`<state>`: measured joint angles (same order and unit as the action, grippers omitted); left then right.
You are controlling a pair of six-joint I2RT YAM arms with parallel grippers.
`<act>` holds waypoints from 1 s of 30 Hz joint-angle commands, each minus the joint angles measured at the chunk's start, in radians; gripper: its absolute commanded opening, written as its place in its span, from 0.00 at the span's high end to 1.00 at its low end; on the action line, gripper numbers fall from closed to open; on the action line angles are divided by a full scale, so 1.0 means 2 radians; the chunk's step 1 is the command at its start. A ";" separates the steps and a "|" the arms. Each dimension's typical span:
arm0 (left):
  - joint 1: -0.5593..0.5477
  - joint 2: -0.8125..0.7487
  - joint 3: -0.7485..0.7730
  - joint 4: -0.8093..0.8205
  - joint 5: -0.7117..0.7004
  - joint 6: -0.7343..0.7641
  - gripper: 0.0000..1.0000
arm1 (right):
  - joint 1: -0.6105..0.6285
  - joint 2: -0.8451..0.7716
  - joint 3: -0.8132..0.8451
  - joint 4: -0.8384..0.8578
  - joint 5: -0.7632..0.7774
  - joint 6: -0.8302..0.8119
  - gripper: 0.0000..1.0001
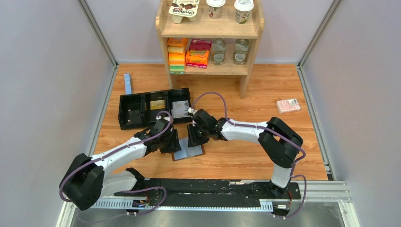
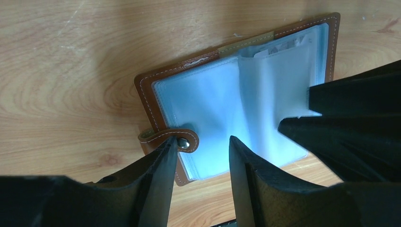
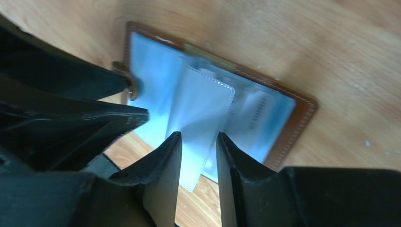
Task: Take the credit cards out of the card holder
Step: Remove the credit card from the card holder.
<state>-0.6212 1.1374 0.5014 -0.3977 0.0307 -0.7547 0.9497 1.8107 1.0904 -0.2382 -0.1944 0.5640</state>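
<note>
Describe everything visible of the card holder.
The card holder lies open, flat on the wooden table: brown leather edging with pale stitching, a snap strap, pale blue clear sleeves. One sleeve stands raised between the open fingers of the right gripper. A printed card shows inside. The left gripper hovers at the strap side.

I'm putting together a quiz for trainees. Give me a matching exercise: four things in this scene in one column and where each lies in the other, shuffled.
1. card holder
2. black tray
3. pink packet
4. blue strip

A. far right, alone
B. back left, near the wall
C. middle front, lying open
D. between the strip and the holder

Pairs: 1-C, 2-D, 3-A, 4-B
</note>
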 commanded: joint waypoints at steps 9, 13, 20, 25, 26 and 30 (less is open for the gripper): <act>-0.007 -0.026 -0.026 0.012 0.000 -0.024 0.48 | 0.008 0.000 0.017 0.068 -0.099 0.006 0.61; -0.007 -0.085 -0.038 0.002 -0.014 -0.047 0.47 | 0.013 0.022 0.034 0.072 -0.116 0.006 0.56; -0.007 -0.204 -0.045 -0.052 -0.064 -0.087 0.46 | 0.015 0.080 0.052 0.068 -0.130 0.013 0.49; -0.007 -0.279 -0.051 -0.077 -0.087 -0.106 0.46 | 0.016 0.088 0.062 0.058 -0.138 0.003 0.42; -0.007 -0.289 -0.052 -0.078 -0.088 -0.107 0.46 | 0.015 0.087 0.064 0.055 -0.139 0.000 0.41; -0.007 -0.290 -0.044 -0.068 -0.076 -0.104 0.46 | 0.014 0.065 0.068 0.045 -0.128 -0.014 0.39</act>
<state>-0.6327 0.5545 0.4061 -0.5358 -0.1177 -0.9413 0.9749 1.9652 1.1915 -0.1272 -0.4656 0.5766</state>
